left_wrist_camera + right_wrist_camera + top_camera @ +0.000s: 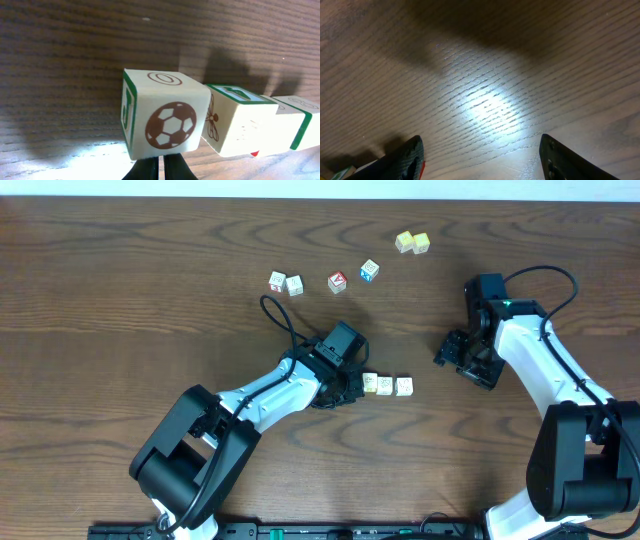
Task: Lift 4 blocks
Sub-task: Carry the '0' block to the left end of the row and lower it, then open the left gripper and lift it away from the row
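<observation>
A short row of cream blocks [386, 385] lies side by side at mid-table; three show in the overhead view. In the left wrist view the nearest block [165, 122] has a brown football and green edges. An insect-marked block [235, 122] and a third block [300, 122] sit to its right. My left gripper [356, 385] is shut, and its black fingertips [172, 170] rest against the football block's near face, holding nothing. To the right of the row, my right gripper [463, 356] stands open over bare wood, its fingers [405, 160] wide apart.
Loose cubes lie at the back of the table: two whitish ones [285, 283], a red-faced one [337, 282], a blue-faced one [369, 271] and two pale yellow ones [412, 243]. A black cable [280, 320] loops behind the left arm.
</observation>
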`<action>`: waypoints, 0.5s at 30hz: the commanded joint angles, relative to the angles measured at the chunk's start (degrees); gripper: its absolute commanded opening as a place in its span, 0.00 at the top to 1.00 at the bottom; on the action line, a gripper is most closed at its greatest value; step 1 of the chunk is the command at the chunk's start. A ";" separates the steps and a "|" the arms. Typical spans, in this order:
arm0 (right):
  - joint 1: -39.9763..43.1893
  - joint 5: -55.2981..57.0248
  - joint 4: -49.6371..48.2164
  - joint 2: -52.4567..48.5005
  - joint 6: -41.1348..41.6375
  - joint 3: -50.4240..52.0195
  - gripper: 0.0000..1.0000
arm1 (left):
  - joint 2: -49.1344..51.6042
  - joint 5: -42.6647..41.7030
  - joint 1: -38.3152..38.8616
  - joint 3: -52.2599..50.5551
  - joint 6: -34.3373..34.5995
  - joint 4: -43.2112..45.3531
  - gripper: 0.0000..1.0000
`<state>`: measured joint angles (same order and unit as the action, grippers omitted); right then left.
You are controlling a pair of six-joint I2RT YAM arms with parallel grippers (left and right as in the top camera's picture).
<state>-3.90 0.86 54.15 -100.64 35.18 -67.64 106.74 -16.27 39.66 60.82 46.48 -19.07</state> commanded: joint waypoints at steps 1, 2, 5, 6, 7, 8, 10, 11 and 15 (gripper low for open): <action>-0.33 0.59 0.07 1.16 -0.13 0.31 0.29 | 0.96 -1.62 0.07 -0.70 -0.81 -0.11 0.93; -0.33 0.59 0.07 1.16 -0.13 0.31 0.28 | 0.94 -1.90 0.07 -0.70 -0.83 -0.11 0.93; -0.33 0.59 0.07 1.16 -0.15 0.31 0.28 | 0.92 -3.39 0.07 -0.55 -0.96 -0.28 0.93; -0.33 0.59 0.07 1.16 -0.15 0.31 0.28 | 0.79 -4.35 0.07 -0.52 -0.98 -0.31 0.93; -0.33 0.59 0.07 1.16 -0.13 0.31 0.28 | 0.55 -5.35 0.07 -0.52 -0.98 -0.33 0.93; -0.33 0.61 0.07 1.16 -0.15 0.31 0.28 | 0.13 -6.19 0.07 -0.52 -0.98 -0.44 0.93; -0.33 0.59 0.07 1.16 -0.15 0.31 0.28 | -1.25 -7.10 0.07 -0.52 -0.96 -1.03 0.93; -0.33 0.59 0.07 1.16 -0.13 0.31 0.28 | -2.08 -7.10 0.07 -0.52 -0.96 -1.42 0.93; -0.33 0.59 0.00 1.16 -0.13 0.31 0.28 | -7.08 -6.60 0.02 -0.52 -2.67 -2.29 0.93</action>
<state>-3.90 0.86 54.13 -100.64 35.18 -67.64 105.23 -22.17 39.66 60.66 46.15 -20.97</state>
